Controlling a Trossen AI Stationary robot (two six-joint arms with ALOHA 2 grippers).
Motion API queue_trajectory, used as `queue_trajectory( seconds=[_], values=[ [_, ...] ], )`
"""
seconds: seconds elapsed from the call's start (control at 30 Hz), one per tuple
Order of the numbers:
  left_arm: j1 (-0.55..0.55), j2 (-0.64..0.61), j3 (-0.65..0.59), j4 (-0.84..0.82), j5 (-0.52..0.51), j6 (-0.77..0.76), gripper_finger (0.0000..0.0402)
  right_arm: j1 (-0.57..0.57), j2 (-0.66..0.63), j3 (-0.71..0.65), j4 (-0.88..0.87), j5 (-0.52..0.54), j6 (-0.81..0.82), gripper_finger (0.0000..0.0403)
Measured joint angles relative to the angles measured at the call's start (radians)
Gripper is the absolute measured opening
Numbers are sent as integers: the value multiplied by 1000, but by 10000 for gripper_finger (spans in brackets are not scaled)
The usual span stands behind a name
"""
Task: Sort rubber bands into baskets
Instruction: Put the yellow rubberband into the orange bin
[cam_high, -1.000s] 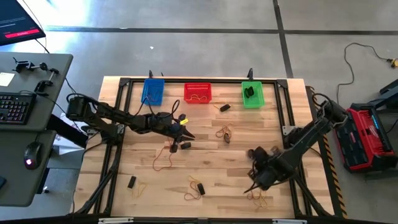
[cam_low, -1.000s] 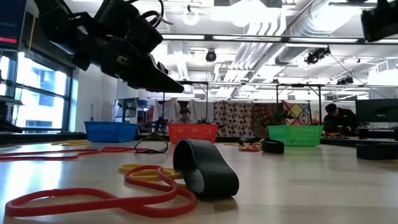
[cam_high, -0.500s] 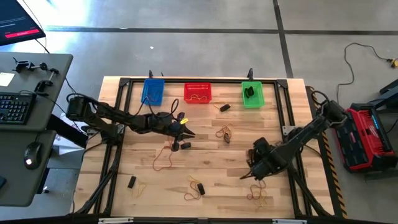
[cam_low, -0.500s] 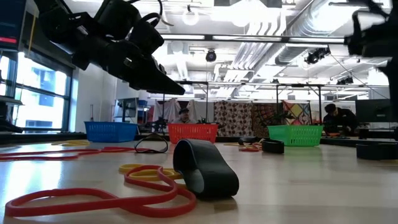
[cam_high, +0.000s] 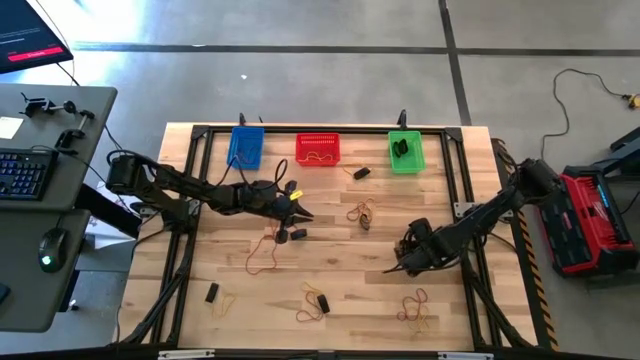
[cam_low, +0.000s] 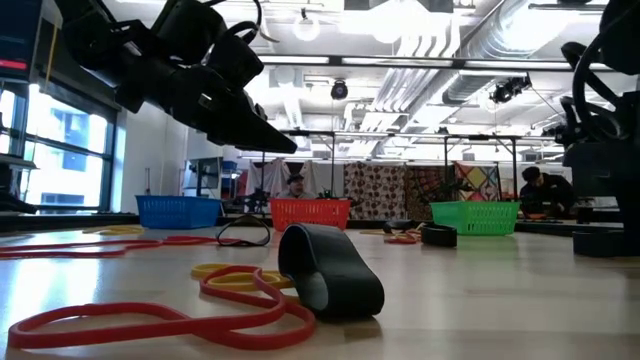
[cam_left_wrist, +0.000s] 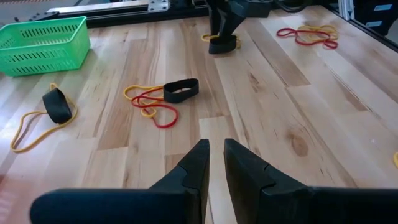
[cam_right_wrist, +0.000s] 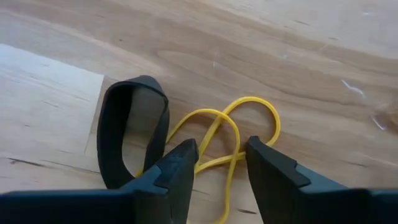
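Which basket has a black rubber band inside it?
The green basket, at the right end of the row. A thick dark band lies inside. The red basket holds a thin loop, and the blue basket shows no dark band.

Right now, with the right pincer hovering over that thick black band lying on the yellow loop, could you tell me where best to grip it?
Probably one long side wall of the thick black band, taken from straight above. It stands on edge as an open oval, so one finger can drop inside and one outside. The right pincer, fingers apart, sits over the yellow loop instead and would need shifting across.
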Motion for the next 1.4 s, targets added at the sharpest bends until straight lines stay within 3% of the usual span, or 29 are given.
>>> queue_trajectory(
  seconds=[0.2, 0.43, 0.7, 0.87, 1.03, 1.2, 1.3, 1.4],
  values=[
    [0, 0, 0, 2, 0, 0, 39, 0, 5, 14, -4, 5, -19, 117],
    [0, 0, 0, 3, 0, -6, 39, 0, 9, 65, -60, 4, -99, 13],
    [0, 0, 0, 3, 0, -9, 39, 0, 10, 228, -366, 44, -112, 3],
    [0, 0, 0, 3, 0, -10, 39, 0, 9, 379, -562, 190, -104, 2],
    [0, 0, 0, 3, 0, -9, 39, 0, 8, 523, -669, 472, -107, 1],
    [0, 0, 0, 5, 0, 25, 39, -29, 8, 591, -633, 769, -165, 1],
    [0, 0, 0, 5, 0, 26, 39, -71, 8, 596, -562, 865, -246, 0],
    [0, 0, 0, 6, 0, 26, 39, -136, 8, 596, -476, 888, -357, 0]
  ],
)
